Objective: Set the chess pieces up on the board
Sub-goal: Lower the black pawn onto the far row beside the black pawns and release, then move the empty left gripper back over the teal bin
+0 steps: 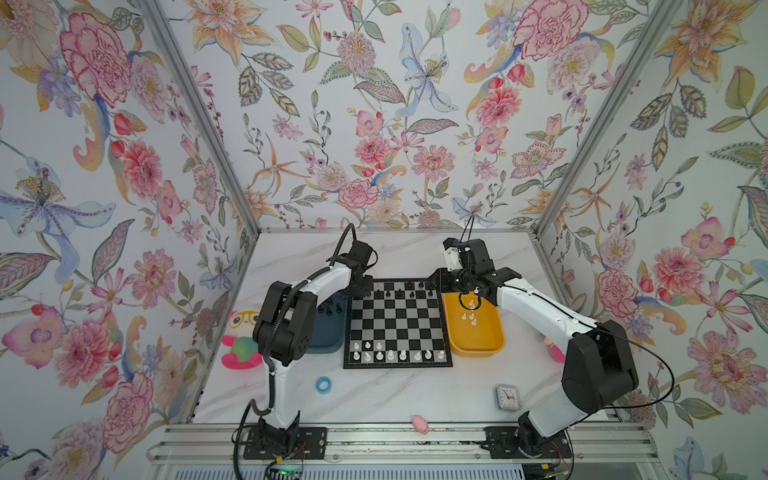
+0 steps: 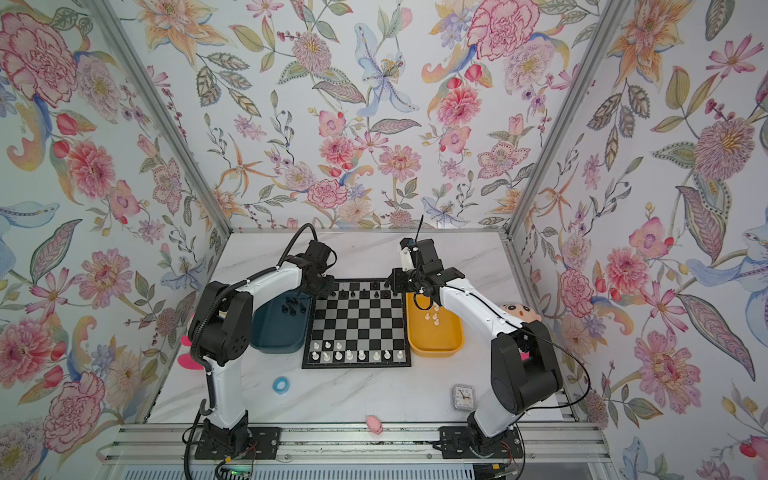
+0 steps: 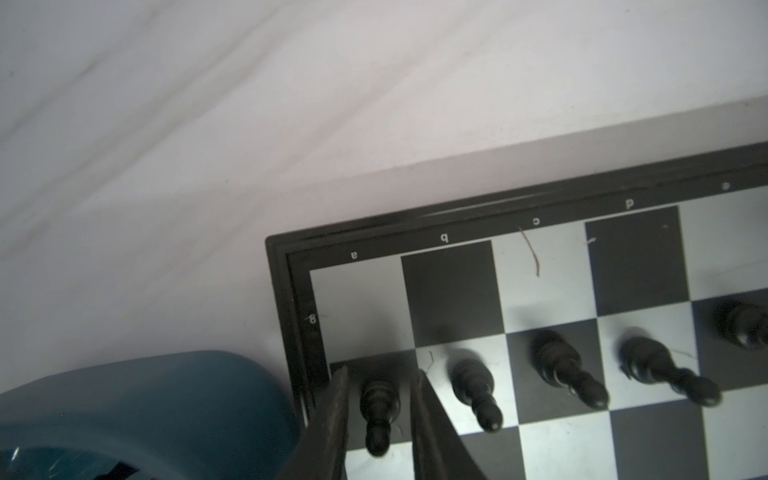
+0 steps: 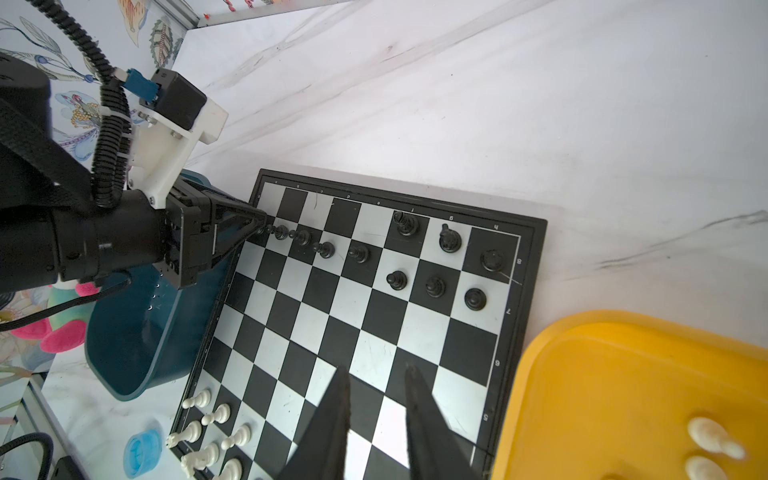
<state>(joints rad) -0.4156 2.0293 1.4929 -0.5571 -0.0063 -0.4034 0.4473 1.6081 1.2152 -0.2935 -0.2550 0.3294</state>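
Near edge: a pink toy (image 1: 420, 424) and a small clock (image 1: 508, 397) lie on the surface (image 1: 395, 395), well apart from the work.
Board: the board (image 1: 397, 365) sits mid-surface, with a teal bin (image 1: 328, 347) just beside its left side and a yellow bin (image 1: 478, 347) just beside its right.
Left pincer: the left pincer (image 3: 381, 371) is down at the board's far left corner, released. Its 2 fingers straddle a black pawn (image 3: 379, 399) with a sliver of daylight on each side.
Pawn: it stands upright on its own base, long axis vertical, on the leftmost square of the 2nd row from the far edge.
Neighbour: the next black pawn (image 3: 473, 386) stands just beside the right-hand finger. To the left are the board's rim and the teal bin's wall.
Open room: straight up looks to me the only clean way out, since any sideways drift could nudge 1 of the 2 pawns.
Right pincer: the right pincer (image 4: 376, 368) hangs over the board's right half near the yellow bin, fingers parted with nothing between them.
Remaining: black pieces (image 2: 293, 307) wait in the teal bin, nearer the left arm. White pieces (image 1: 469, 316) wait in the yellow bin, nearer the right arm. The far row's left squares are bare.
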